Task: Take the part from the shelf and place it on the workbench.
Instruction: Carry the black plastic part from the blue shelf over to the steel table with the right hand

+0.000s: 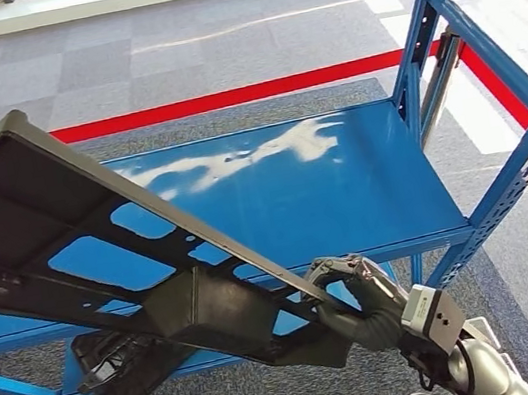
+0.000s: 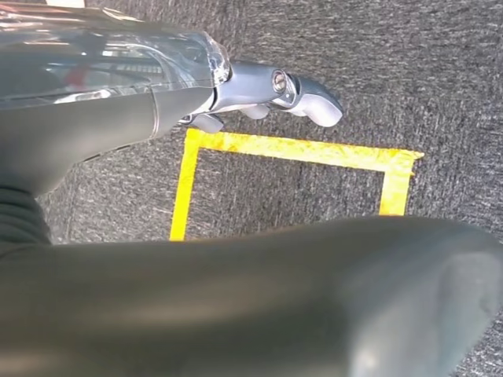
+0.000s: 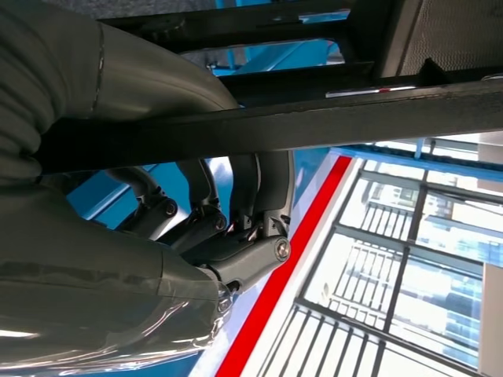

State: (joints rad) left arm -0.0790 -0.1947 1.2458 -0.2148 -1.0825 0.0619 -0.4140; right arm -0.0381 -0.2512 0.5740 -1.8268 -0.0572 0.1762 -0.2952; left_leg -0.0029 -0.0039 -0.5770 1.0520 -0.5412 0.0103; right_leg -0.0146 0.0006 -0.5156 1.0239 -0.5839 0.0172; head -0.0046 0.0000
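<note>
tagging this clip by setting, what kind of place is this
Probably an industrial training or test floor: a blue steel shelf on grey carpet, red floor line, yellow tape square, and the right hand gripping a large black part.

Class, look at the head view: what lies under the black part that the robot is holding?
Through the openings of the part, gripped by the right hand, blue shelf shows. Below the shelf's front edge a second black piece lies on a lower level. What the solid areas cover cannot be seen.

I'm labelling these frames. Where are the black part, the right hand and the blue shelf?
black part (image 1: 41, 209), head view, on its flat upper panel.
right hand (image 1: 358, 298), head view, on the fingers gripping the part's end.
blue shelf (image 1: 335, 186), head view, on its bare deck.
</note>
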